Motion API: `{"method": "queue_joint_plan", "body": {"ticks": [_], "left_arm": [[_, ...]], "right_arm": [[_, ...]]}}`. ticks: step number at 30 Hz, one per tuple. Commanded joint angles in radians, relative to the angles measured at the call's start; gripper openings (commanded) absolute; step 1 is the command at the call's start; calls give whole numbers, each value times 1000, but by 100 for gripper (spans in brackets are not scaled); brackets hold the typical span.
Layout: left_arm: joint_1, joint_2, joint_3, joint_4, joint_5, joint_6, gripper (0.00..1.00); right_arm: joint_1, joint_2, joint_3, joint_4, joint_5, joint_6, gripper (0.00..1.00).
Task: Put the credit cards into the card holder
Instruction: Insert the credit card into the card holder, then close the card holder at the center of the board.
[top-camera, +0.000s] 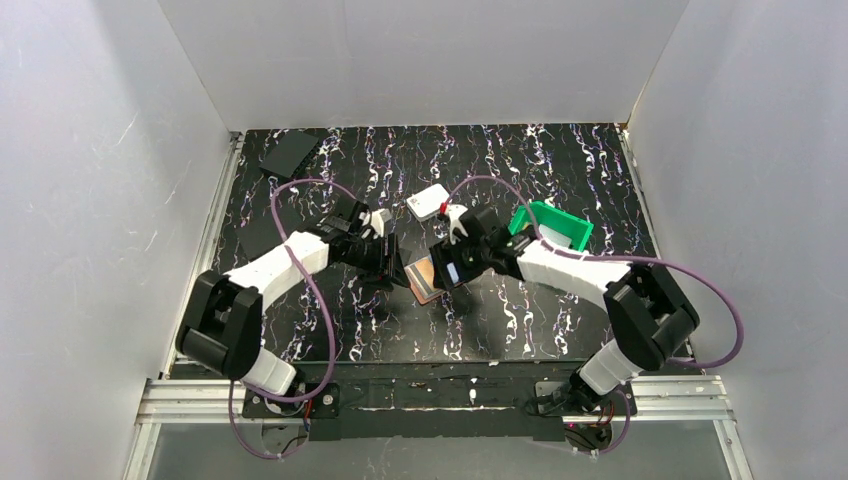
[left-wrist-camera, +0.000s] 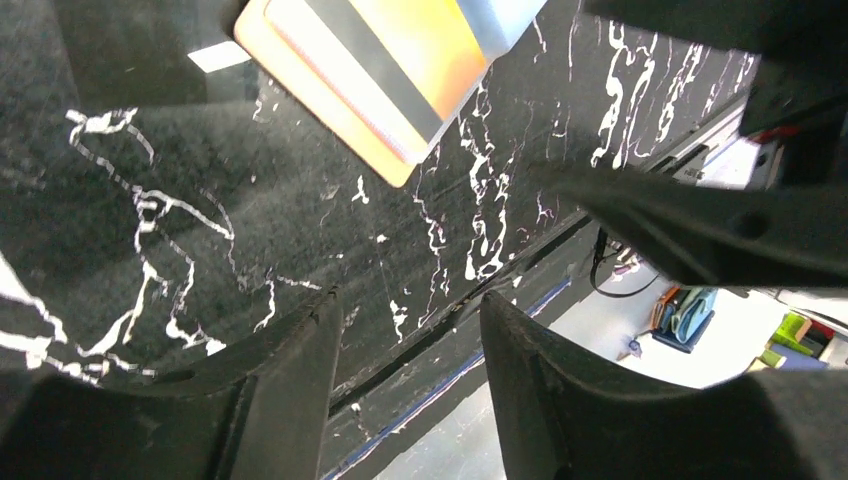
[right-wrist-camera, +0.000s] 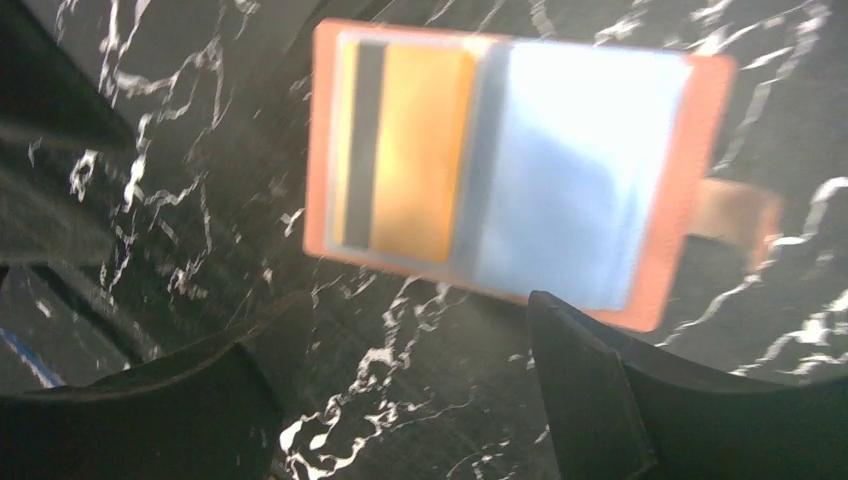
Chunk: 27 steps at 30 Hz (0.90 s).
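The card holder (top-camera: 424, 276) lies open on the black marbled table between my two grippers. In the right wrist view the card holder (right-wrist-camera: 660, 180) shows an orange rim, a light-blue panel and a snap tab (right-wrist-camera: 735, 215). A gold credit card (right-wrist-camera: 405, 150) with a dark stripe sits in its left pocket. The left wrist view catches the same card (left-wrist-camera: 400, 50) and the holder's corner (left-wrist-camera: 330, 120) at the top. My left gripper (left-wrist-camera: 410, 335) is open and empty, just left of the holder. My right gripper (right-wrist-camera: 415, 320) is open and empty, with the holder beyond its fingertips.
A white rounded box (top-camera: 428, 202) lies behind the grippers. A green bin (top-camera: 553, 227) stands by the right arm. A dark flat sheet (top-camera: 290, 153) lies at the back left corner. White walls close in the table on three sides.
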Motion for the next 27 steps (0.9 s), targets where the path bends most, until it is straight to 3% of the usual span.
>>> {"method": "queue_joint_plan", "body": {"ticks": [1, 3, 6, 7, 17, 27], "left_arm": [[11, -79, -45, -57, -55, 15, 54], [16, -70, -71, -19, -16, -6, 51], [16, -74, -135, 132, 49, -113, 48], [16, -66, -147, 171, 51, -143, 48], [16, 31, -221, 460, 36, -349, 55], [11, 178, -169, 489, 18, -329, 57]], "right_arm": [[54, -70, -93, 253, 47, 5, 87], [54, -14, -43, 241, 22, 5, 81], [54, 43, -2, 205, 28, 32, 46], [52, 48, -1, 214, 35, 43, 41], [32, 144, -15, 297, -5, 91, 29], [-4, 177, -124, 413, -23, 178, 18]]}}
